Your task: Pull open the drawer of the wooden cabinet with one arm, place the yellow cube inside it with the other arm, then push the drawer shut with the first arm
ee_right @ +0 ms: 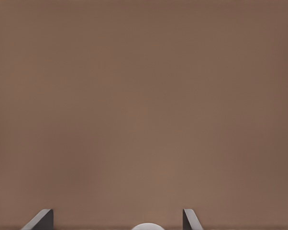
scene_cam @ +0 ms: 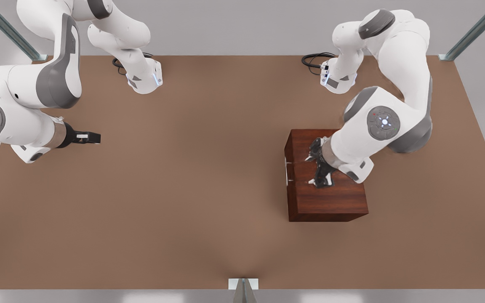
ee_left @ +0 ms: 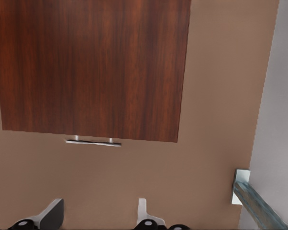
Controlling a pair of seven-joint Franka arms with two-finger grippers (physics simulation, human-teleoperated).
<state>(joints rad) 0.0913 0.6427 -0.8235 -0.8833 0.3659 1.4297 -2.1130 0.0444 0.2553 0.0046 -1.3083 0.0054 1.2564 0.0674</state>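
Note:
The wooden cabinet [scene_cam: 326,198] stands on the table at the front view's right, seen from above in the left wrist view [ee_left: 91,67]. Its drawer sits flush, with only the silver handle [scene_cam: 286,170] [ee_left: 93,142] sticking out toward the front view's left. My left gripper [scene_cam: 312,170] [ee_left: 98,218] hovers over the cabinet top, open and empty. At the front view's left, my right gripper [scene_cam: 89,137] [ee_right: 116,220] waits above bare table, open with nothing between its fingers. The yellow cube is out of view.
The brown table [scene_cam: 183,189] stretches wide between the two arms. Both arm bases [scene_cam: 143,80] [scene_cam: 337,80] stand at the far edge with cables. Metal frame posts [scene_cam: 243,290] [ee_left: 251,201] mark the table's edges.

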